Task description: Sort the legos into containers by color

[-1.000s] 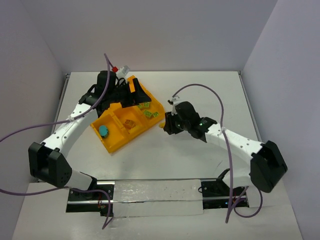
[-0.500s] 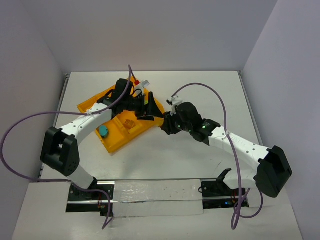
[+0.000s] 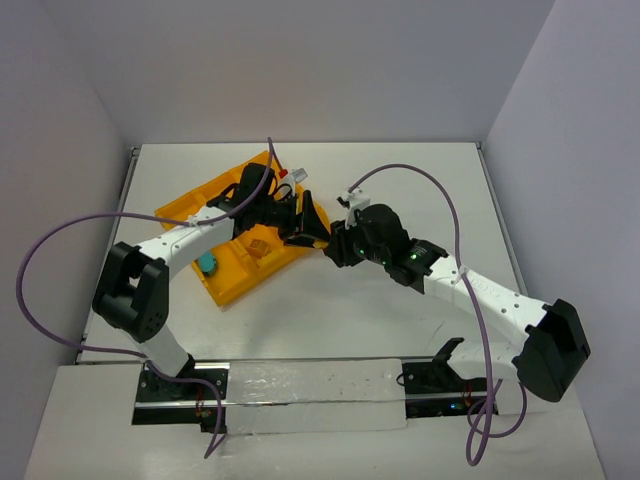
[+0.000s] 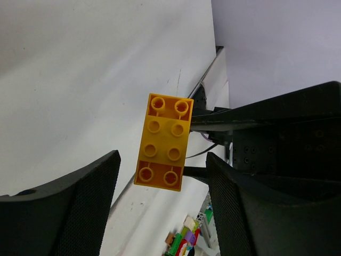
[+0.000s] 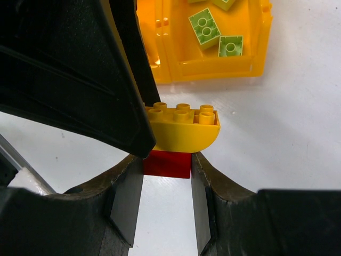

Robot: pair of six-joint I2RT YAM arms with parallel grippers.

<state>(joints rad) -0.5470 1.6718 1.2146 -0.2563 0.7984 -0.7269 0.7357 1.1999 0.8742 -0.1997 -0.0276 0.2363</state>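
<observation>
Step in hand: split the two-brick clump. My right gripper [image 5: 168, 160] is clamped on the red brick [image 5: 166, 166], which sits stuck under the yellow brick [image 5: 184, 133]. I hold the clump over the table [image 3: 400, 180], just beside the right corner of the tray [image 5: 213, 69].

My left gripper [image 4: 162, 157] is spread wide, one finger on each long side of the yellow brick. The left wrist view shows a gap on both sides, so no grip on it yet.

Plan:
- Centre the left fingers on the yellow brick only, above the seam and clear of my right fingertips (clearance looks tight).
- Close squarely on the long sides.
- Keep the right clamp firm and peel by tilting; I judge a straight pull likelier to pop a brick loose.

The green bricks [image 5: 204, 26] already occupy one compartment, so yellow belongs elsewhere.
</observation>
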